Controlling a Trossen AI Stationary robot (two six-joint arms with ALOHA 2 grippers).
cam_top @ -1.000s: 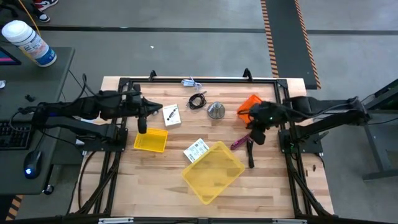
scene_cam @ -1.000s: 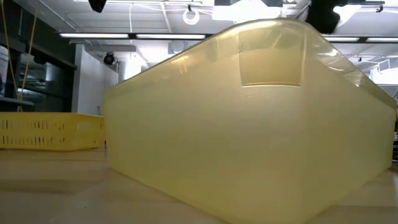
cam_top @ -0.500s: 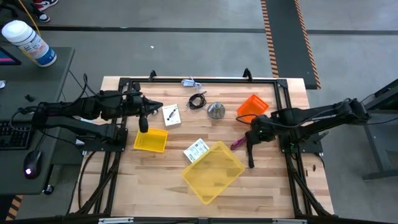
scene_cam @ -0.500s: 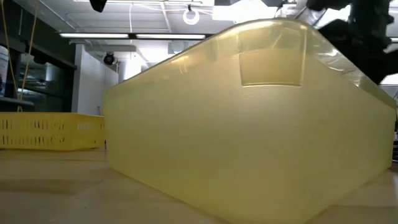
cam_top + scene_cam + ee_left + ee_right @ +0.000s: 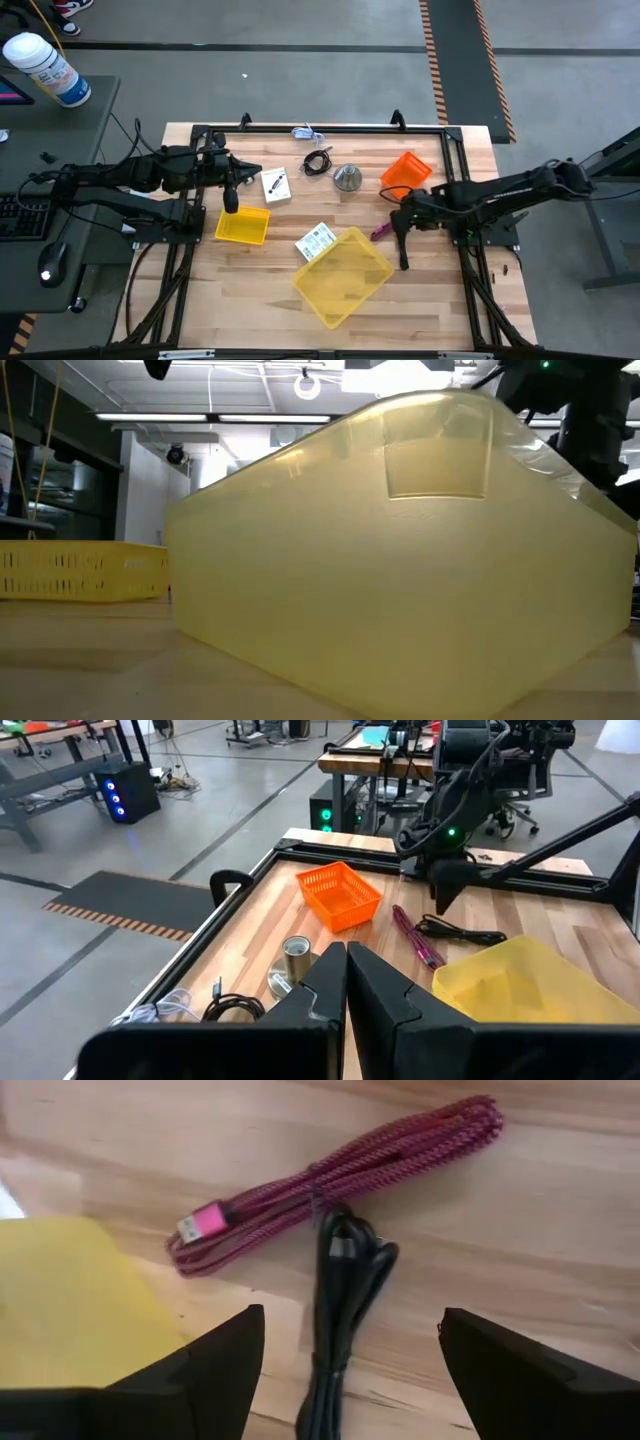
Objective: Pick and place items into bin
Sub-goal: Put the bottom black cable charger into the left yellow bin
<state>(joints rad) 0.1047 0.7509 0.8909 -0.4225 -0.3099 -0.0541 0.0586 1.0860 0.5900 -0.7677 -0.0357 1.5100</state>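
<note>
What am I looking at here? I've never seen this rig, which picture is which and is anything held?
Two robot arms work at a wooden table. The high view looks straight down, the low view sits at table height behind the yellow bin, and each wrist view looks past that arm's own fingers. The right gripper is open and low over a black cable beside a purple cable, holding nothing. The left gripper is shut and empty, waiting above a yellow tray. Also on the table are an orange basket, a silver cone, a coiled cable and two white cards.
</note>
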